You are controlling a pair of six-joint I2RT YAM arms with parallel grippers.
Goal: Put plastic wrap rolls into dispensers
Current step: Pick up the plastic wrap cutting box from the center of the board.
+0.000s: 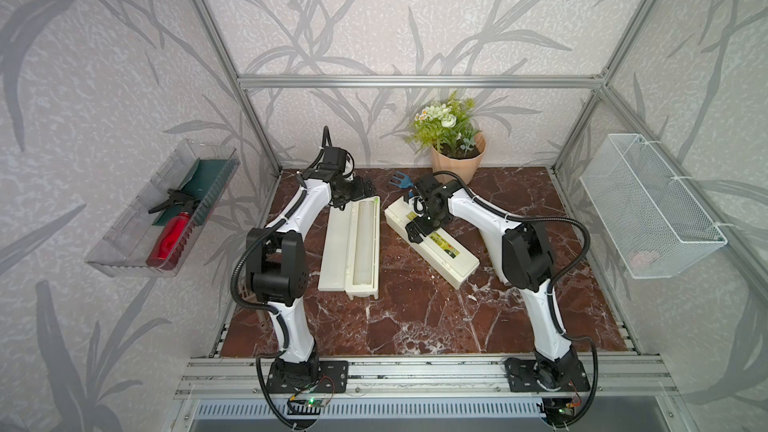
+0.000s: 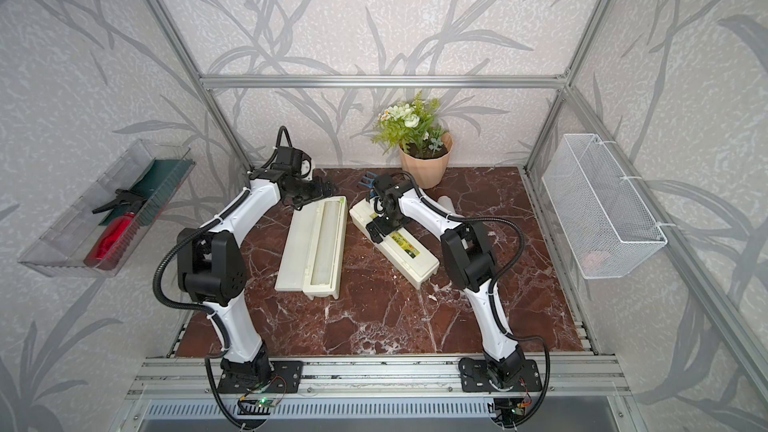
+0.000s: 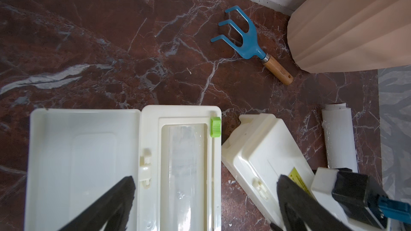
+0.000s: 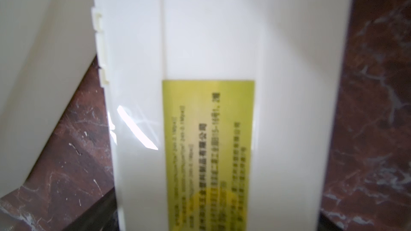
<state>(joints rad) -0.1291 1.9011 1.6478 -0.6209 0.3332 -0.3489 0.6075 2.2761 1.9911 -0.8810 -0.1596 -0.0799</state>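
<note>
A robot test booth dressed as a home — aluminium frame [image 1: 415,81], leaf wallpaper [image 1: 374,14], potted plant [image 1: 453,135].

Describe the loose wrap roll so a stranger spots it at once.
Start at the flower pot at the back. Just in front of it, beside the closed dispenser, a slim white loose roll lies on bare marble. Unlike the boxed roll, it sits in no dispenser.

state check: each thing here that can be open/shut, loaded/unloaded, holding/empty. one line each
Open dispenser: lid folded open.
Loaded roll: seated in the open dispenser.
Shut dispenser: lid closed, label up.
Loose roll: lying beside the shut dispenser, not loaded.
Left gripper: open, empty, over the open dispenser.
Right gripper: jaws astride the shut dispenser; grip unclear.
</note>
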